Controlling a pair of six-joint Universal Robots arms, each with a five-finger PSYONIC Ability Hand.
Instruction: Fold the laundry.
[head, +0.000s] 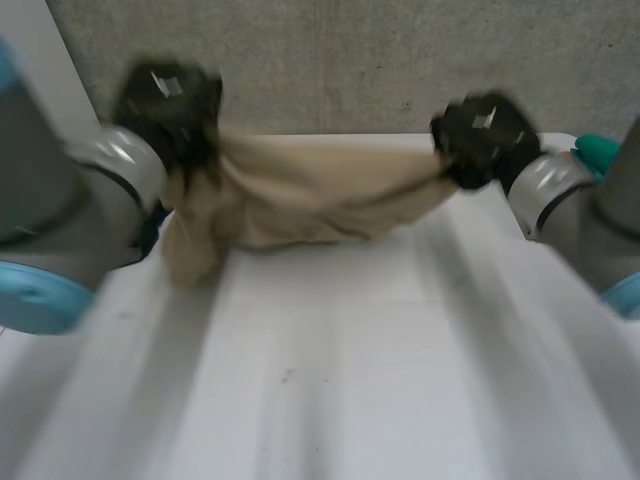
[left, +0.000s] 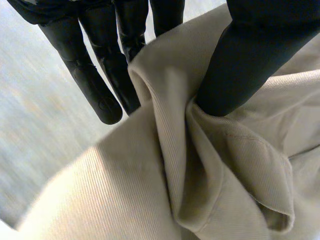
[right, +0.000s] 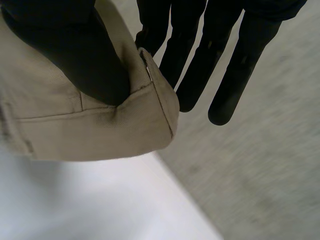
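Currently: 1 beige cloth (head: 300, 195), stretched over the far part of the white surface (head: 350, 380), long axis running side to side. Left robot hand (head: 170, 105) pinches 1 bunched end between thumb and fingers. Right robot hand (head: 485, 135) pinches the opposite corner likewise.

Left hand (left: 112, 55) pinching bunched beige cloth (left: 150, 190), thumb (left: 240, 65) against fingers (left: 90, 85).

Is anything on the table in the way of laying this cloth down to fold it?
Nothing visible. The left hand and right hand each pinch an end of the beige cloth; the white table before it has nothing on it.
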